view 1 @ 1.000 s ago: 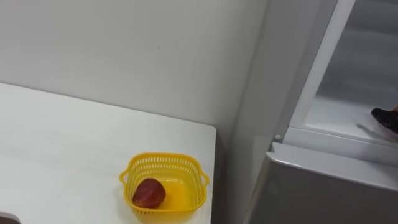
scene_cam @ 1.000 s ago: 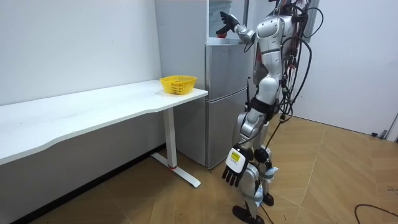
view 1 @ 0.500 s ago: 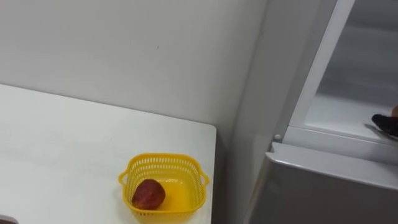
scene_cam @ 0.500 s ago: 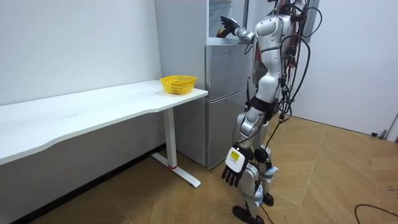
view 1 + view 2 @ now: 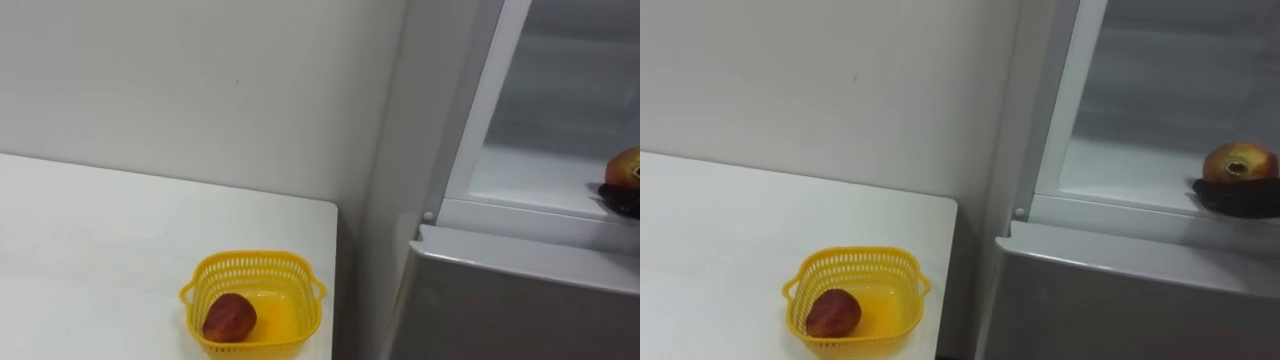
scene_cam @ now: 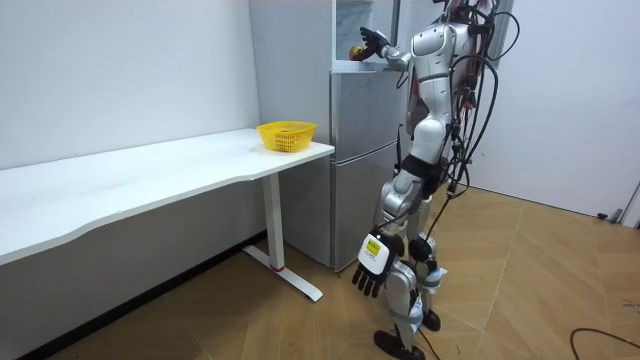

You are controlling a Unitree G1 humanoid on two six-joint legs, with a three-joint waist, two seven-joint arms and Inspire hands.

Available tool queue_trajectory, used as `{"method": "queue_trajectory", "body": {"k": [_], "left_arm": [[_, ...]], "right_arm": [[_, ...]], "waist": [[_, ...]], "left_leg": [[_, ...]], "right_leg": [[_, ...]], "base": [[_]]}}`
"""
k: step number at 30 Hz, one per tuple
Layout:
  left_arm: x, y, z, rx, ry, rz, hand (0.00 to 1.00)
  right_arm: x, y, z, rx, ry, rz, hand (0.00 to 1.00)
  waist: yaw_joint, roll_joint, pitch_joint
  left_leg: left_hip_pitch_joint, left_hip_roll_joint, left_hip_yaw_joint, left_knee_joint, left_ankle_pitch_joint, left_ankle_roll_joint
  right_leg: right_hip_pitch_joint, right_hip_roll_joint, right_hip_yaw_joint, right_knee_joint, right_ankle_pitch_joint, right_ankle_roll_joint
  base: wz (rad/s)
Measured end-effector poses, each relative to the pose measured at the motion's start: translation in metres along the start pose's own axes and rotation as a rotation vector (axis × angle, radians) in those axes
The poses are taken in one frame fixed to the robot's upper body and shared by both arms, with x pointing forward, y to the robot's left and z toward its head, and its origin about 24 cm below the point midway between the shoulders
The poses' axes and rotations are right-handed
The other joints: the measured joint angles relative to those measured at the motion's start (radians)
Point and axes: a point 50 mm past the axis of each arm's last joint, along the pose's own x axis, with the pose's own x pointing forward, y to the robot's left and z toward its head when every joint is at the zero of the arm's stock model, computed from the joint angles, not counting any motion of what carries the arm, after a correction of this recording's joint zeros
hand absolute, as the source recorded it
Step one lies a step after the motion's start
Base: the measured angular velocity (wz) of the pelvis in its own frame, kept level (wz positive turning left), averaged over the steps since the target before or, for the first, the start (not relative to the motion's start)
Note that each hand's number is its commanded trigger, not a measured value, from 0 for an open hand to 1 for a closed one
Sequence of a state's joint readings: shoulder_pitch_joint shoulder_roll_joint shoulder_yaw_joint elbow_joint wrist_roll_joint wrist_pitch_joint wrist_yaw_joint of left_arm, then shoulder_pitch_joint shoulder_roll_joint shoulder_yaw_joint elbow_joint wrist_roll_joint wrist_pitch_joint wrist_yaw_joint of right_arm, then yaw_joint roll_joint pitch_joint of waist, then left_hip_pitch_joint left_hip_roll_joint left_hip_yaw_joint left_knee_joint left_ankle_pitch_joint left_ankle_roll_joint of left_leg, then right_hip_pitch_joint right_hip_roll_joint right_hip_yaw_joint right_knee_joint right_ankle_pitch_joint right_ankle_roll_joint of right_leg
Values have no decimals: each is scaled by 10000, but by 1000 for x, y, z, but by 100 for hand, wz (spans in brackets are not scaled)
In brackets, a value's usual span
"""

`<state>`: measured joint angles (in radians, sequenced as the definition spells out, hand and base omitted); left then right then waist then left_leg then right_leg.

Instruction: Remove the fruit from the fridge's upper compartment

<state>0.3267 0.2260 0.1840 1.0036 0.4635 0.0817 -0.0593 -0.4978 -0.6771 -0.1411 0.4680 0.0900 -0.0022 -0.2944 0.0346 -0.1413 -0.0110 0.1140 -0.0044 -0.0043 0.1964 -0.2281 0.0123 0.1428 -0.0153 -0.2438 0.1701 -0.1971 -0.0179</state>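
Right hand (image 5: 1243, 198) at right edge, touching red-yellow fruit (image 5: 1238, 161) on fridge shelf (image 5: 1120, 175); not gripping it. Wrap fully before pulling out.

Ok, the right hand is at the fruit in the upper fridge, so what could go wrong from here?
1. The right hand lies low against the round fruit, and it does not hold it. Close to the shelf front edge, the fruit could roll out and drop.
2. The yellow basket stands near the table corner beside the fridge and already holds a dark red fruit; a rough set-down might push it off.
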Motion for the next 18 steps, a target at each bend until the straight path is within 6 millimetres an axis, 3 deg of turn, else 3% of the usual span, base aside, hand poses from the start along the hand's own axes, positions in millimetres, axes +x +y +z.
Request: {"method": "queue_trajectory", "body": {"k": [4,9,18], "left_arm": [[0,0,0,4,-27,-16,0],[0,0,0,21,-29,-12,0],[0,0,0,13,9,77,0]], "right_arm": [[0,0,-5,-35,123,122,0],[-1,1,-16,372,652,473,0],[-3,0,-32,1720,1566,696,0]], "waist": [[16,11,9],[151,82,79],[198,-5,101]], "left_leg": [[18,9,40,12,0,0],[33,30,180,-3,-1,0],[5,45,159,7,-3,-4]], "right_leg": [[15,9,47,1,2,-2],[15,25,185,16,8,-12],[12,42,159,12,15,-24]], "base": [[-1],[-8],[0]]}}
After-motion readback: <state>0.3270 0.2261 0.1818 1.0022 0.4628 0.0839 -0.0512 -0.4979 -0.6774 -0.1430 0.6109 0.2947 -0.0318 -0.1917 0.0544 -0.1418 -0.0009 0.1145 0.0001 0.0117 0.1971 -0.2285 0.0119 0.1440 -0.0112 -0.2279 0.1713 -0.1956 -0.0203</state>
